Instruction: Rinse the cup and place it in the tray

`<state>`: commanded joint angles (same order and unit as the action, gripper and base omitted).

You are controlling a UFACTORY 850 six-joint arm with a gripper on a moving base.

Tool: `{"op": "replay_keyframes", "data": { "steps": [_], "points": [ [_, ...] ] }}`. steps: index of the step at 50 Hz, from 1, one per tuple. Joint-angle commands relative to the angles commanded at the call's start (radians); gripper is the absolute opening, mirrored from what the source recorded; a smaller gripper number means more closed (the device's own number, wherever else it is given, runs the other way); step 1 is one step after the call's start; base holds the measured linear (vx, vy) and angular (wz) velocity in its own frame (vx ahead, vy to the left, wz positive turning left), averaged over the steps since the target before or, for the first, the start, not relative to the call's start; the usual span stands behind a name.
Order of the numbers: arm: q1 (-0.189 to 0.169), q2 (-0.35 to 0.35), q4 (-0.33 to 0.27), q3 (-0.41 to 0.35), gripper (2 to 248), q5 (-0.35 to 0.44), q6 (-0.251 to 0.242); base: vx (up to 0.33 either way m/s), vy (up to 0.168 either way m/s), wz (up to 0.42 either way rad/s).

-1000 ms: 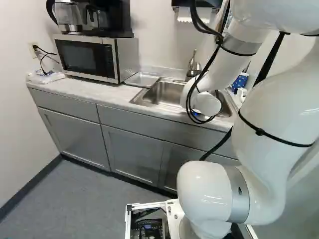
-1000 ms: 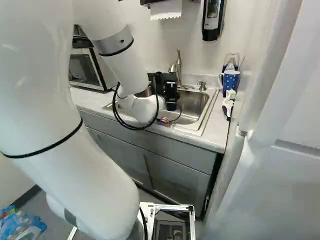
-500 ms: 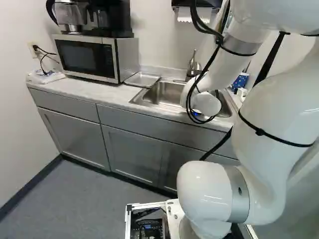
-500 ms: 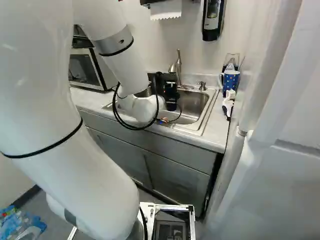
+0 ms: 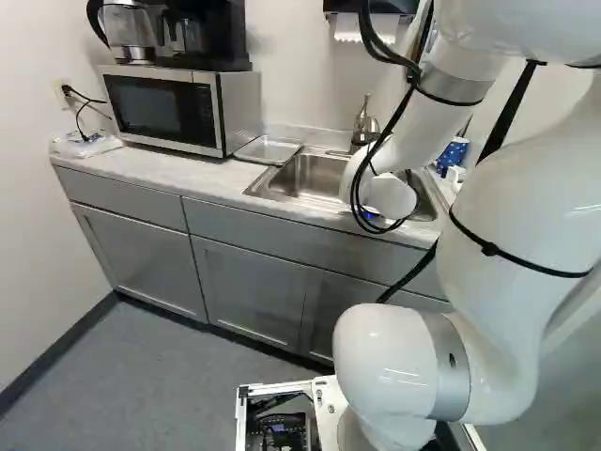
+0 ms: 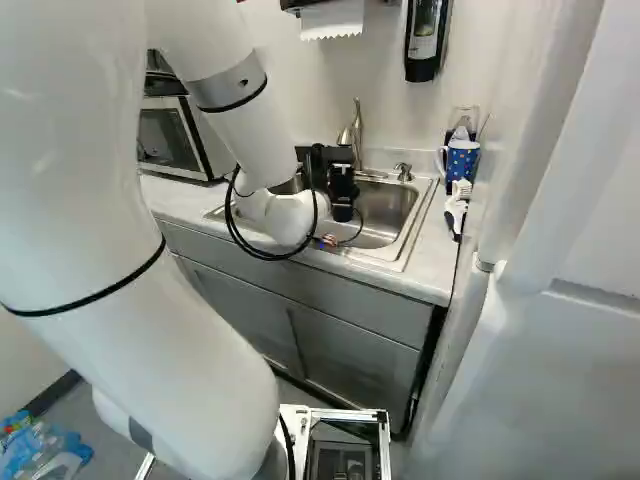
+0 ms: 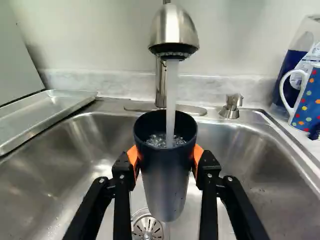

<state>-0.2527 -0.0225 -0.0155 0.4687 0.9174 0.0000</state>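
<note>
Dark navy cup, orange pads, blue mug with multicoloured dots, seemingly grey cabinets

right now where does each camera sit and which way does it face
Left base view: on the base, left behind the arm, facing the microwave and tray; arm at right.
Right base view: right behind it, facing the sink; arm at left.
Wrist view: on the wrist, looking along the gripper, its fingers shut on the cup.
Both base views share the sink.
</note>
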Motion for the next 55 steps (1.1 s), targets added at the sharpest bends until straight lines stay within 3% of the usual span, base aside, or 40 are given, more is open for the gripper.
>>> {"op": "replay_keyframes", "data": {
  "steps": [17,55],
  "points": [
    [0.013,0.003,0.0,-0.003,123,0.0,0.0,0.0,0.0,0.0],
    [0.138,0.012,0.0,-0.011,123,0.0,0.0,0.0,0.0,0.0]
  ]
}}
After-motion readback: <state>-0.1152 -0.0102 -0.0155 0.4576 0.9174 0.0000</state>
